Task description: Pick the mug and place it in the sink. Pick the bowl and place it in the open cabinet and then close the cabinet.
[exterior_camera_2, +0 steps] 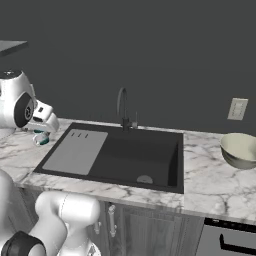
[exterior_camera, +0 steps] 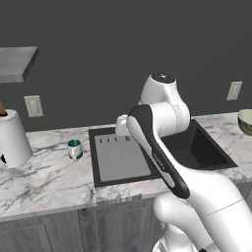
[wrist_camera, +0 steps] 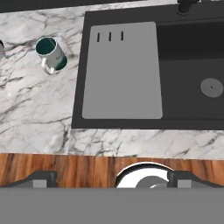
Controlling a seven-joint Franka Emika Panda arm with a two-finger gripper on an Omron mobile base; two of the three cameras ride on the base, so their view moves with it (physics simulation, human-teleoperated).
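Here the mug [exterior_camera: 75, 149] stands upright on the marble worktop [exterior_camera: 44, 177], just left of the sink [exterior_camera: 118, 160] and apart from it. In the hand view it appears from above, its teal inside open and its handle turned toward the near edge of the worktop. In the right base view the mug [exterior_camera_2: 41, 139] is mostly hidden behind the arm's hand; a little teal peeks out below it.

The hand view looks down on the sink's grey ribbed drainboard [wrist_camera: 121, 72] and, to its right, the black basin with its round drain [wrist_camera: 211, 87]. The gripper [wrist_camera: 109, 179] shows its two dark fingers [wrist_camera: 41, 178] set wide apart with nothing between them, high above the front edge of the worktop.

The right base view shows the dark arched faucet [exterior_camera_2: 123, 110] at the back of the sink, which the arm covers in the left base view. It also shows most of the bowl [exterior_camera_2: 241, 150], resting on the worktop right of the sink and well apart from the mug; the left base view catches the bowl at its right edge.

The left base view adds a white cylindrical container [exterior_camera: 12, 138] on the worktop left of the mug, a wall socket [exterior_camera: 33, 106] above it, and part of a grey wall cabinet [exterior_camera: 17, 63] at the upper left.
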